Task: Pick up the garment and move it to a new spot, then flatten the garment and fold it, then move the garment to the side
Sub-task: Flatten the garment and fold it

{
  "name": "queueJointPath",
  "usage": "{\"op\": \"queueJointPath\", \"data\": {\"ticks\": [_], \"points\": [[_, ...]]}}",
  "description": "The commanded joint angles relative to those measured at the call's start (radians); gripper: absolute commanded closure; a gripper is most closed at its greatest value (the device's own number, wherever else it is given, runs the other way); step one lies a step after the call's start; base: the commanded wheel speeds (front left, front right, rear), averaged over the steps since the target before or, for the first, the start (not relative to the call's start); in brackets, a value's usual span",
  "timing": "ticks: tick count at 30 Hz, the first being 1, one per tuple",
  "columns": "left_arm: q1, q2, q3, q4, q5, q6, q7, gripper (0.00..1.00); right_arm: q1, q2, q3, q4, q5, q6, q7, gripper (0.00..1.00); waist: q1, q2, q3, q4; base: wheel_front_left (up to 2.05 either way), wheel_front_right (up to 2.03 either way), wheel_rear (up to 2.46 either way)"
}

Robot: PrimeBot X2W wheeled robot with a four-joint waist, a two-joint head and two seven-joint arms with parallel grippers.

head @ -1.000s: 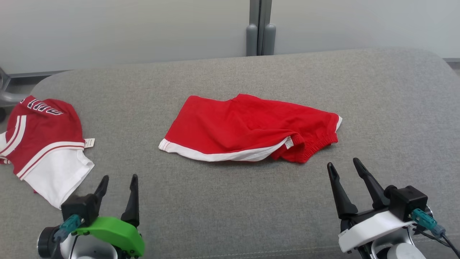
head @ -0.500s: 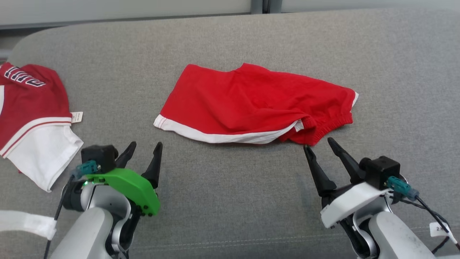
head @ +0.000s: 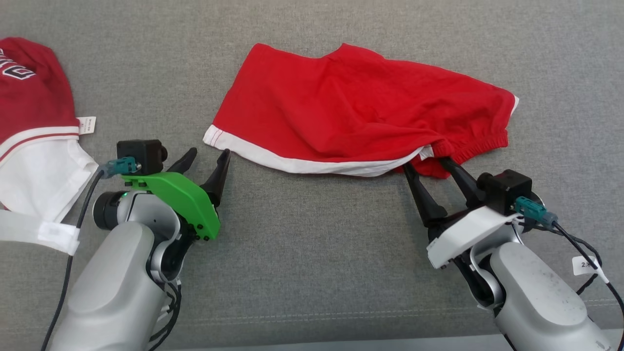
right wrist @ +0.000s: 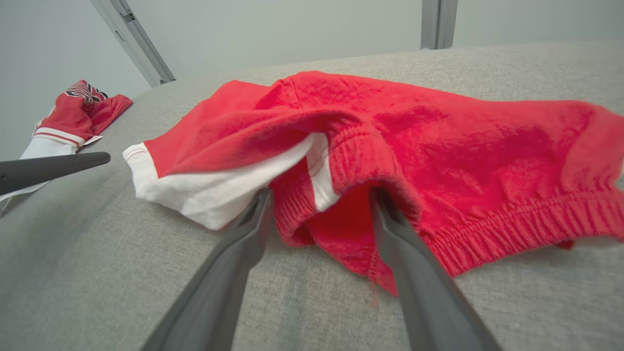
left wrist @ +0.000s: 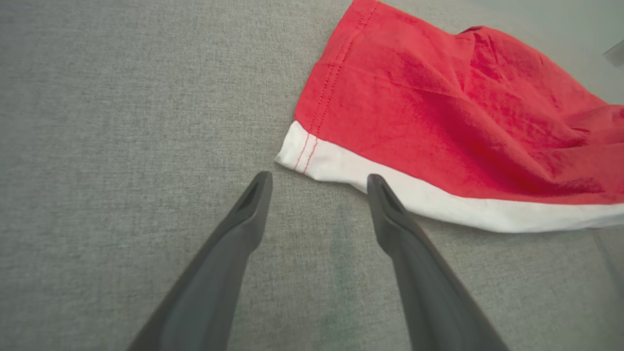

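Item: red shorts (head: 360, 112), one pair, with a white hem band (head: 312, 165) along the near edge and a gathered elastic waistband (head: 480, 144) at the robot's right end. Location: on a grey cloth surface (head: 312, 253), in the upper middle of the head view, between the two arms. Condition: lying mostly flat but rumpled, with the near right corner bunched and the white band folded over the waistband there. Left gripper (head: 210, 152), green-capped: fingers apart, holding nothing, tips low over the grey surface just beside the left corner of the white band. In the left wrist view one fingertip (left wrist: 375, 183) reaches the band's edge, though contact cannot be told. Right gripper (head: 426, 165), white-capped: fingers apart, not clamped, both tips at the bunched corner of the shorts. In the right wrist view one finger (right wrist: 258, 209) runs in beneath the folded white band and the other (right wrist: 385, 214) enters the red folds by the waistband. Also present: a second garment (head: 29, 97), red above and white below with red and white stripes between, at the far left of the surface and well apart from the shorts, with a small white label (head: 87, 125) at its edge. Cables (head: 580, 243) with teal plugs run from each wrist camera.
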Motion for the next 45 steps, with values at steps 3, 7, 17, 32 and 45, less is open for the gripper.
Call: {"op": "queueJointPath", "data": {"ticks": [3, 7, 17, 32, 45], "points": [[-0.053, -0.004, 0.0, 0.045, 0.0, -0.02, -0.008, 0.0, -0.042, -0.006, 0.021, 0.012, 0.009, 0.0, -0.015, 0.0, 0.0, 0.0, 0.035, -0.003, 0.0, 0.0, 0.0], [-0.087, -0.018, -0.002, 0.096, -0.02, -0.039, -0.007, 0.0, -0.069, -0.008, 0.041, 0.021, 0.016, 0.0, -0.02, 0.0, 0.0, 0.0, 0.048, -0.009, 0.0, 0.0, 0.0], [-0.133, -0.042, -0.001, 0.198, -0.019, -0.057, -0.082, 1.0, -0.064, -0.024, 0.059, -0.026, 0.018, 0.0, -0.025, 1.0, 0.0, 0.0, 0.06, -0.026, 0.0, 0.0, 0.0], [-0.056, 0.035, 0.044, 0.069, -0.002, 0.028, -0.165, 1.0, 0.079, -0.182, 0.162, -0.294, 0.182, 0.0, 0.065, 1.0, 0.0, 0.0, -0.033, -0.063, 0.0, 0.0, 0.0], [0.049, 0.14, 0.088, -0.329, 0.026, 0.193, -0.105, 1.0, 0.061, -0.306, 0.072, -0.54, 0.39, 0.0, 0.143, 1.0, 0.0, 0.0, -0.148, -0.087, 0.0, 0.0, 0.0]]}}
